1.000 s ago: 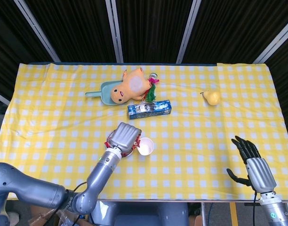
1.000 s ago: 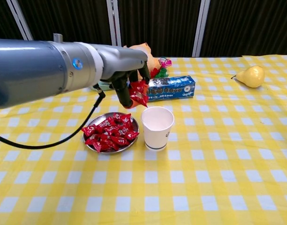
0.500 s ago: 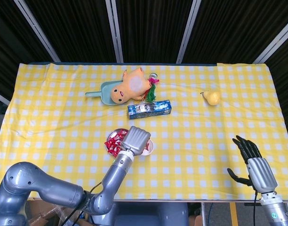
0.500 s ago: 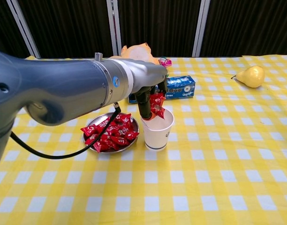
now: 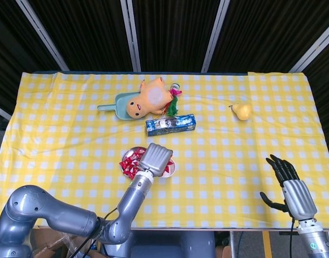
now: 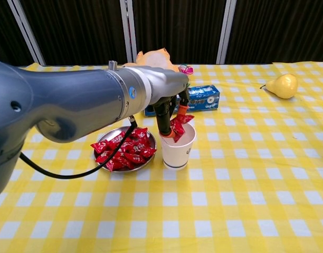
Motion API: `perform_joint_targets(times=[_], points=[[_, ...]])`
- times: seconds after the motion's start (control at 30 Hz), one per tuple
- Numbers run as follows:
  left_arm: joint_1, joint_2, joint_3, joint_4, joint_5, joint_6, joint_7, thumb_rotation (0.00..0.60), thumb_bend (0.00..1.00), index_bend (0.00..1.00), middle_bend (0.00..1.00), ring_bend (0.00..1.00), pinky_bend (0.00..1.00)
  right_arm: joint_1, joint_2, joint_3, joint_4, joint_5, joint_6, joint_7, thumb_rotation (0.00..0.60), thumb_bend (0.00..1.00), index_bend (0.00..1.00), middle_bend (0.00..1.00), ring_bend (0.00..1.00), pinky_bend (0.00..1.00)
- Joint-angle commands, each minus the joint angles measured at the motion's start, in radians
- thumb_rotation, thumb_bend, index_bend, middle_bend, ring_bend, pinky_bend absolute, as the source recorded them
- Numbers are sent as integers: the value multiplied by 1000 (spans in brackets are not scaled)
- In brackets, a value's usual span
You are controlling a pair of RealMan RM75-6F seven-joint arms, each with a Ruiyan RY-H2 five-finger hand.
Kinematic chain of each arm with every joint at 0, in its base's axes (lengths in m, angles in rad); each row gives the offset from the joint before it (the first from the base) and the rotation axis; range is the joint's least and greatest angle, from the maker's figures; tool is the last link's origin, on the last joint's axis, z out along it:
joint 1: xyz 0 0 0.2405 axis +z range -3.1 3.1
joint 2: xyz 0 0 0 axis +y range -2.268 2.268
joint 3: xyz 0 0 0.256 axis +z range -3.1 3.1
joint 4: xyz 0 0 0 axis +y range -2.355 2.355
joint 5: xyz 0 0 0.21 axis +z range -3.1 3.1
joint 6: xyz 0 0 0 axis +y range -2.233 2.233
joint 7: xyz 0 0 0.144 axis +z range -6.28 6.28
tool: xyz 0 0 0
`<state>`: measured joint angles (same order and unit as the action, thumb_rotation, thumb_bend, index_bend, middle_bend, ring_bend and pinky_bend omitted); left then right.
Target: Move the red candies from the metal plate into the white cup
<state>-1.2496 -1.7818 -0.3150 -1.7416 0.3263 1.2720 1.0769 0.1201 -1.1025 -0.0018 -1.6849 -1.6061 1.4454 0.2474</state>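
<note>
Yellow-and-white checked cloth covers the table (image 5: 73,140), with dark curtains behind. Over the white cup (image 6: 177,146), the left hand (image 5: 156,159) is opening its fingers to let one red candy (image 6: 178,125) go, the wrapper hanging just inside the rim; the rest of the red candies (image 6: 124,150) lie heaped on the metal plate (image 6: 101,161), just beside the cup. The right hand (image 5: 289,183) rests near the table's front edge, well apart, fingers spread and holding nothing. A risk, as I judge it: the wrapper's tail could catch on the rim or cling to a finger on release, dropping the candy outside, and a low fingertip could tip the light cup. The blue box (image 6: 196,98) carries print, and the cup a small mark, both too small to read.
</note>
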Motion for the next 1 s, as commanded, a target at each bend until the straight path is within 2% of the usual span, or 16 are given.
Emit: perform_joint_targets(times=[0.03, 0.33, 0.5, 0.67, 0.87, 1.0], points=[[1, 2, -1, -5, 4, 2, -5, 600, 266, 442, 554, 820, 892, 0, 0, 0, 0, -1, 1, 0, 600, 362, 0, 0, 0, 0], [11, 17, -5, -28, 20, 10, -29, 600, 261, 372, 466, 819, 892, -1, 1, -1, 0, -4, 4, 2, 600, 362, 0, 0, 0, 0], [37, 55, -5, -71, 52, 27, -63, 600, 245, 321, 401, 819, 893, -2, 1, 0, 1, -4, 5, 4, 600, 362, 0, 0, 0, 0], [76, 131, 51, -119, 63, 43, -48, 600, 169, 260, 304, 819, 893, -2, 2, -1, 0, -7, 5, 5, 600, 362, 0, 0, 0, 0], [134, 198, 117, -159, 26, 48, -58, 600, 154, 188, 246, 819, 893, -1, 0, -2, 1, -10, 6, 2, 600, 362, 0, 0, 0, 0], [160, 206, 153, -148, 18, 32, -74, 600, 143, 168, 223, 826, 893, -3, -2, -1, 2, -16, 14, 4, 600, 362, 0, 0, 0, 0]])
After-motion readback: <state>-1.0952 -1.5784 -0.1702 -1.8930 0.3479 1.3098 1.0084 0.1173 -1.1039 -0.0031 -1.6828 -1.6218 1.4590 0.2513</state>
